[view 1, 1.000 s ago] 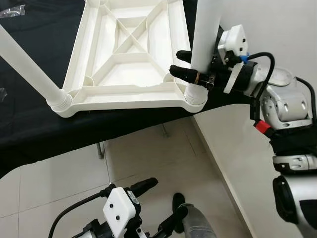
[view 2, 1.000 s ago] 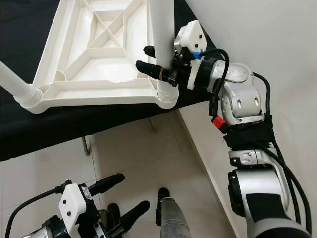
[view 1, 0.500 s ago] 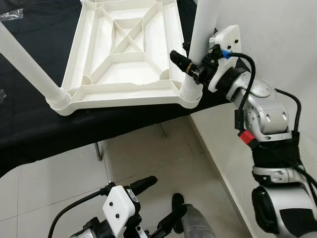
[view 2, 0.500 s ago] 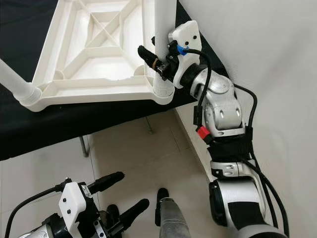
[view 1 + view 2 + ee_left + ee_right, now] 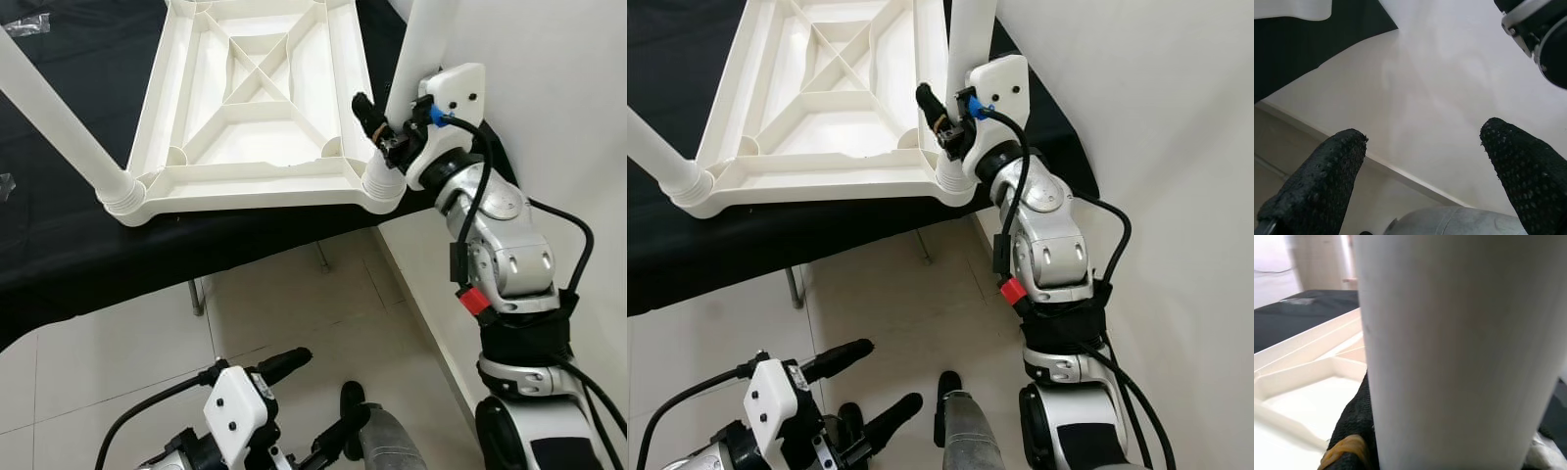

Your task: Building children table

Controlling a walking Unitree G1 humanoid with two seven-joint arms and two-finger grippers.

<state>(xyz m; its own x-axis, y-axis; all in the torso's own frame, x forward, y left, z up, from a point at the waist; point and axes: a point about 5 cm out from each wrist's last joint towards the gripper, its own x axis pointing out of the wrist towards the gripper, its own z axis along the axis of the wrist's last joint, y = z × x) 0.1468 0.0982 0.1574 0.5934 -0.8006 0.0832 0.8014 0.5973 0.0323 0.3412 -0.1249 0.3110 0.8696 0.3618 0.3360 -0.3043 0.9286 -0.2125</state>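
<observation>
A table draped in black cloth (image 5: 69, 255) carries a white ribbed plastic tabletop (image 5: 260, 98), lying upside down with its near corner just beside the right gripper (image 5: 382, 132). A clear plastic bag (image 5: 24, 24) lies well apart from that gripper, at the cloth's far side.

Silver right arm (image 5: 509, 259), red tab, black cables; fingers (image 5: 1312, 188) seemingly knobbly.
</observation>
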